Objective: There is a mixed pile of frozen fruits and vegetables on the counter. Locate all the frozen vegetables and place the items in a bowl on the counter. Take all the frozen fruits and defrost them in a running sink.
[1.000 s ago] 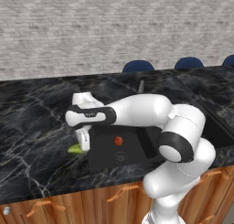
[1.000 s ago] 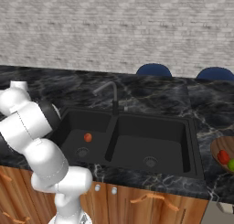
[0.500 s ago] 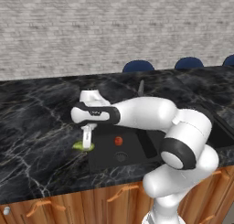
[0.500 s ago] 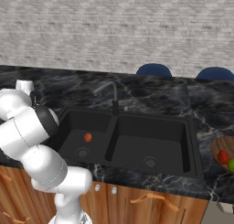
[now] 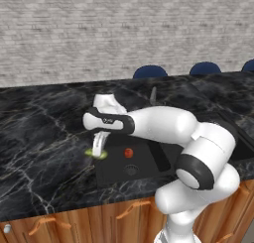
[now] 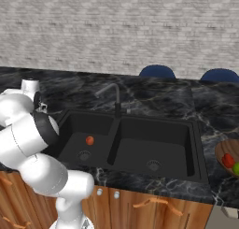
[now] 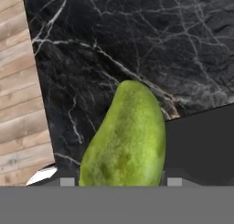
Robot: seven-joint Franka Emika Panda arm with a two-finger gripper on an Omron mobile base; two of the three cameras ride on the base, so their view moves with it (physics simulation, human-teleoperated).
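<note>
The yellow-green fruit (image 7: 124, 136) is held in the gripper, lifted above the left rim of the sink (image 6: 140, 144), one end reaching toward the basin edge. The hand view brings it up close, between the finger tips at the bottom of the view. The left base view shows just a sliver of it (image 5: 97, 153) under the gripper (image 5: 99, 147), which points straight down. The fingers stand narrowly apart on either side of the fruit and grip it.

The right base view adds what the left one lacks: a wooden bowl (image 6: 223, 151) on the counter far right of the sink, holding the red piece (image 6: 228, 161) and the green ball (image 6: 236, 168). Both base views show the red-orange ball (image 6: 89, 140) in the left basin near its drain.

Left of the fruit the counter stretches wide, and its front edge lies near.
</note>
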